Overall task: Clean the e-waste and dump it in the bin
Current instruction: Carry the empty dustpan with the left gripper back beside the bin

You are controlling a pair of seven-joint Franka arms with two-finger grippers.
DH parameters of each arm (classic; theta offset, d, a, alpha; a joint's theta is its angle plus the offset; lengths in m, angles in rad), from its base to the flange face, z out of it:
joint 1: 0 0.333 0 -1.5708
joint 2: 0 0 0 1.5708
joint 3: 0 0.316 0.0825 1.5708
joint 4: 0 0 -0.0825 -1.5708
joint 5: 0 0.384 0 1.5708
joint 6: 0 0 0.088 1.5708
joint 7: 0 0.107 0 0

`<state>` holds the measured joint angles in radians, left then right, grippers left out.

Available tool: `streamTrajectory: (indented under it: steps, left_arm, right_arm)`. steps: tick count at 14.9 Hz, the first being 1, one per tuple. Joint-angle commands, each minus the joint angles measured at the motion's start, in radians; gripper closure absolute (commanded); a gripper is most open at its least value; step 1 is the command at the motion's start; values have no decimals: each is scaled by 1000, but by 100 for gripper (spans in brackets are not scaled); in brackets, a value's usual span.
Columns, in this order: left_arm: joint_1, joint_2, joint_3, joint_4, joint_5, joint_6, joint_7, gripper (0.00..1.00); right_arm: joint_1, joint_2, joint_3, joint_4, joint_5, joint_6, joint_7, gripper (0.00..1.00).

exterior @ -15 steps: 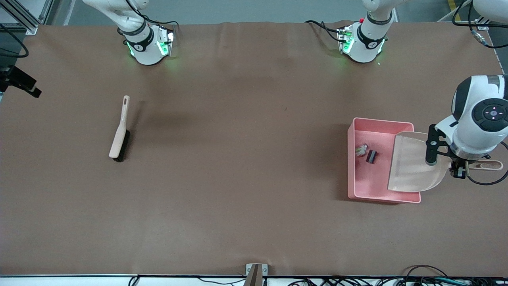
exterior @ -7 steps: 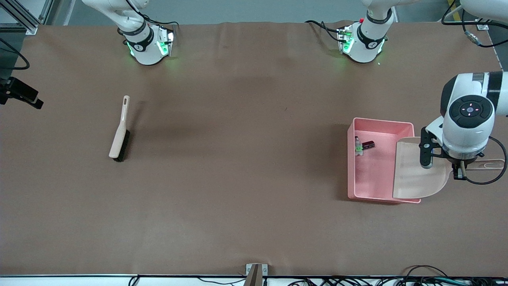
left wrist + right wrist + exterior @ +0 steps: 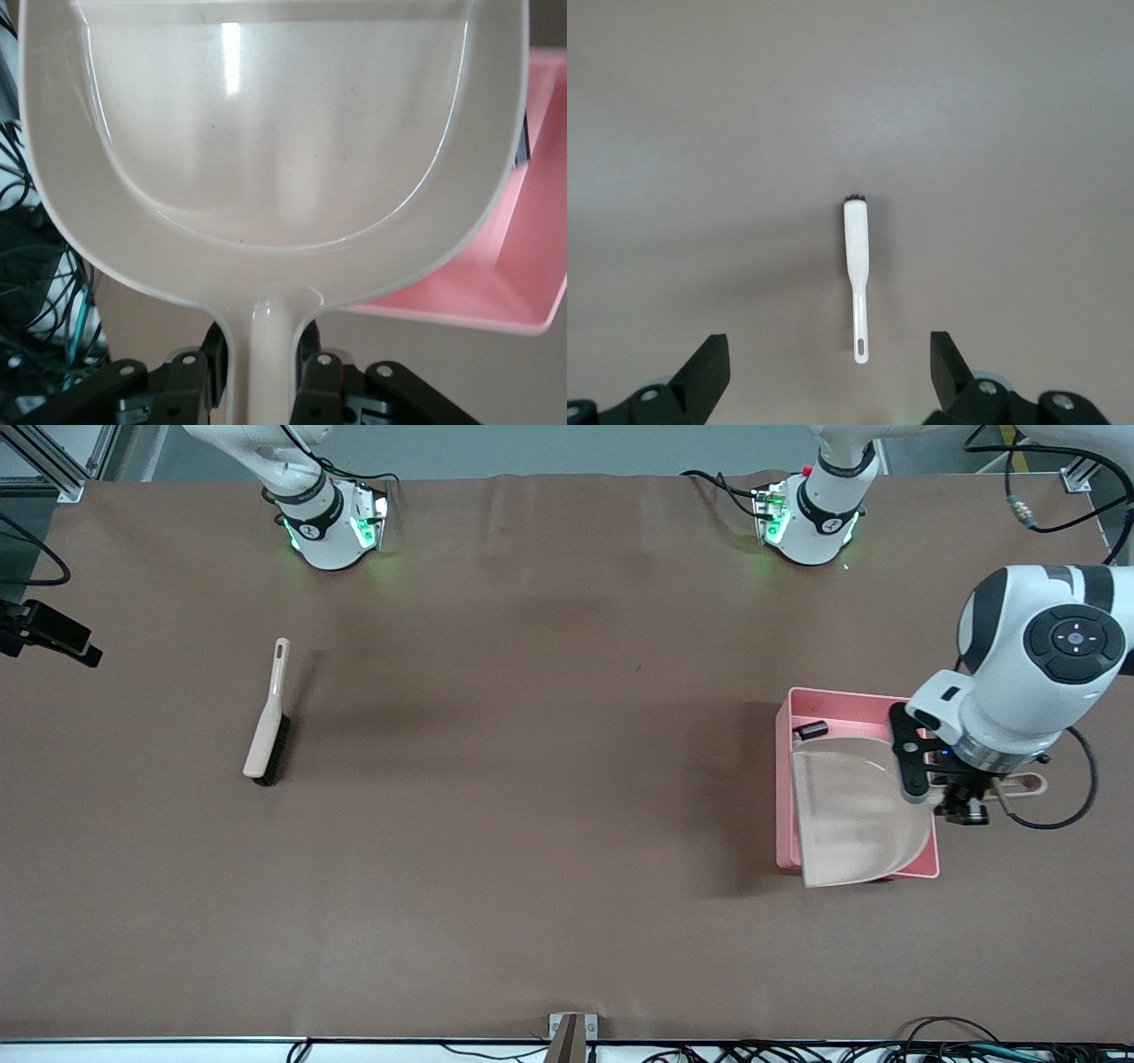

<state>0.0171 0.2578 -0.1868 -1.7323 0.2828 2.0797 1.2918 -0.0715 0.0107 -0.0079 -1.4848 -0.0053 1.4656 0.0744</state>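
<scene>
The pink bin stands toward the left arm's end of the table. My left gripper is shut on the handle of the beige dustpan and holds it over the bin, covering most of the inside. The left wrist view shows the gripper, the empty dustpan and the bin below it. The small black block lies in the bin by its wall farthest from the front camera. The white-grey part is hidden. My right gripper is open and empty, high over the brush; it shows at the left edge of the front view.
The beige brush with black bristles lies flat on the brown table toward the right arm's end. Both arm bases stand along the table edge farthest from the front camera. Cables run beside the left arm's wrist.
The left gripper has carried the dustpan from the bin's edge to over its middle. The two parts slid toward the bin's wall; only the black block still shows.
</scene>
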Motion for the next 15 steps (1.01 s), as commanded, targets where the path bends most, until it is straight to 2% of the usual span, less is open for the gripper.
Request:
streamTrajectory:
  steps: [1, 5, 8, 11, 15]
  left_arm:
    - [-78, 33, -9, 8, -89, -23, -132, 100]
    - [-202, 96, -16, 2, -163, -7, -172, 99]
    - [-279, 144, -16, -10, -165, 62, -169, 99]
    - [-289, 202, -65, -33, -163, 138, -175, 98]
    - [-307, 253, -79, -43, -163, 188, -213, 98]
  right_arm:
    - [-7, 3, -1, 12, -5, -21, 5, 0]
    - [-7, 0, -1, 1, -4, -34, 8, 0]
    - [-7, 0, -1, -6, -4, -30, 5, 0]
    - [-25, -1, -3, -14, -4, -37, 2, 0]
    - [-25, -1, -3, -12, -4, -37, 1, 0]
